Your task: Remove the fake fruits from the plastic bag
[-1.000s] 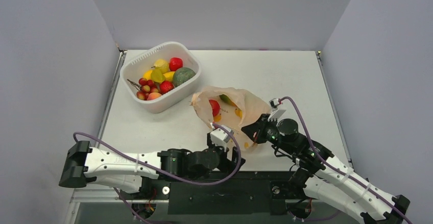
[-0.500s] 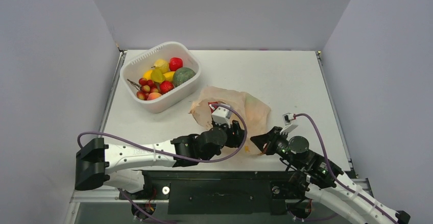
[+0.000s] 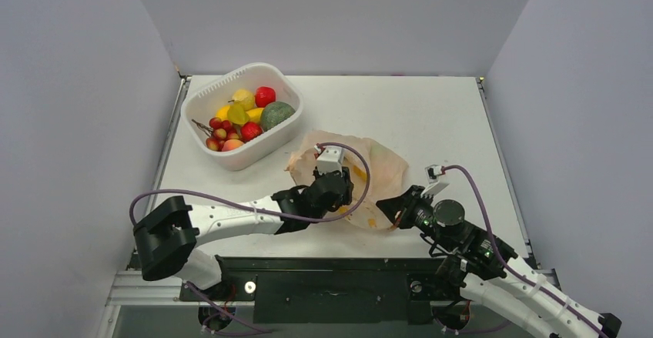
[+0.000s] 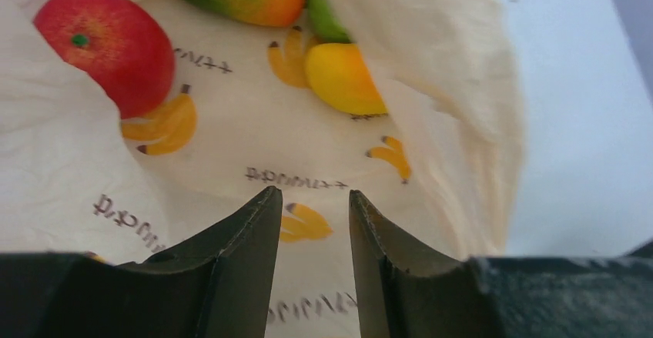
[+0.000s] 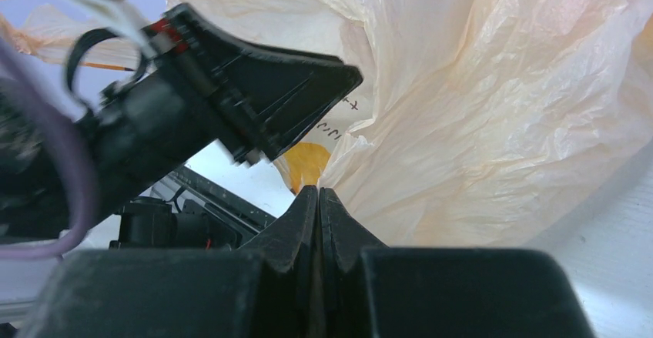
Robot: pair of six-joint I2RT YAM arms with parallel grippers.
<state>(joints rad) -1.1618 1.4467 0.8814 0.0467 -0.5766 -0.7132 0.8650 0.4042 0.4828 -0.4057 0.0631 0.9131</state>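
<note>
L wrist cam looks inside plastic bag point(image 4: 431, 61): fake fruits point(image 4: 343, 80) lie deep in it, red, yellow, green-orange. L gripper point(image 4: 314, 195) has jaws apart, nothing btwn. R wrist cam: R gripper point(image 5: 318, 192) pinched shut on bag edge. Top cam gives bag's crumpled outside and part of its inside on table point(image 3: 431, 115).
</note>
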